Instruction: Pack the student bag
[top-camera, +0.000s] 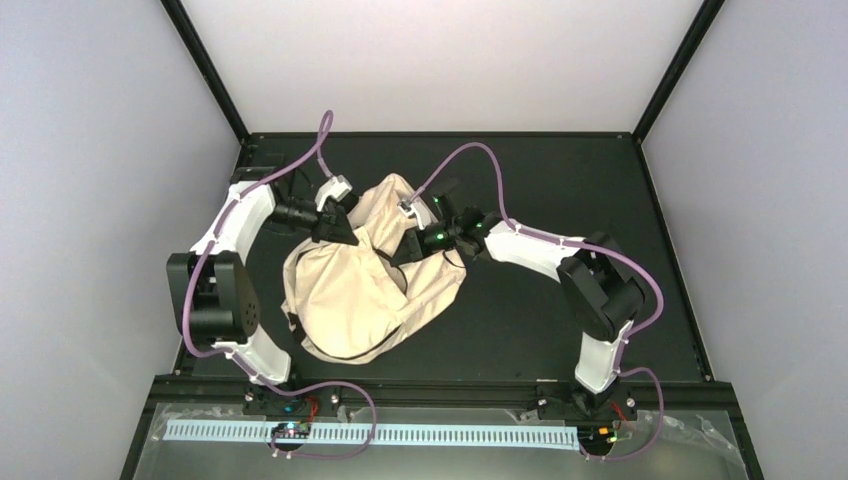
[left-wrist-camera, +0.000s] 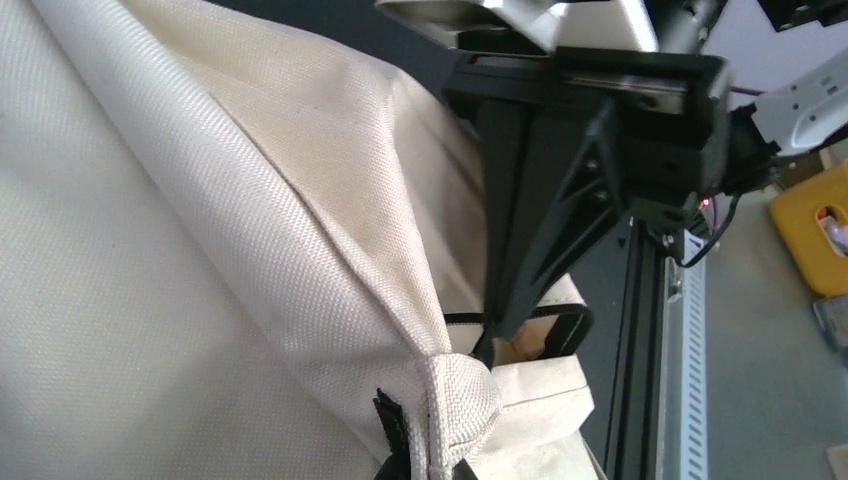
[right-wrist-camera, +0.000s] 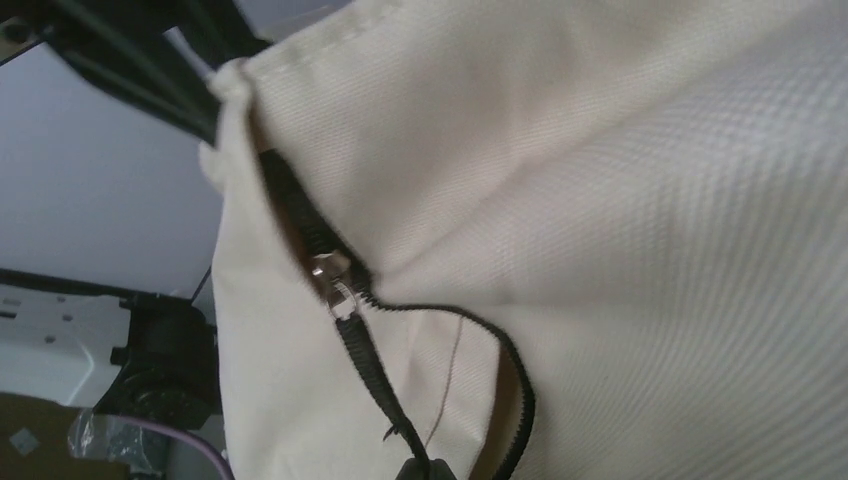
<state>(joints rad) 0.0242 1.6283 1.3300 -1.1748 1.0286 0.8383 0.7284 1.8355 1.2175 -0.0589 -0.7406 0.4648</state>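
At the bottom of the top view both arms rise from their bases; the left arm (top-camera: 215, 300) folds at a black elbow near the left edge, then turns right at the wrist; the right arm (top-camera: 600, 290) folds at the right and stretches a white forearm leftward. Between them, mid-frame on the black table (top-camera: 560, 180), lies the student bag (top-camera: 360, 300), cream and crumpled, its upper part drawn into a peak between the grippers. The left gripper (top-camera: 338, 222) sits against the cloth at the bag's upper left edge; its jaws are nearly closed. The right gripper (top-camera: 408, 245) meets the bag's upper right, jaws closed on the zip's black pull tape. Only the right wrist view shows the dark zip (right-wrist-camera: 370, 370) partly undone, its metal slider (right-wrist-camera: 332, 278) left of centre, the tape running into the fingertip at the bottom edge. Both wrist views show the coarse weave; only the left shows a stitched corner, a black strap (left-wrist-camera: 560, 320) loop, and the right gripper's black finger tapering onto the cloth; at the far right, a yellow object (left-wrist-camera: 815, 235).
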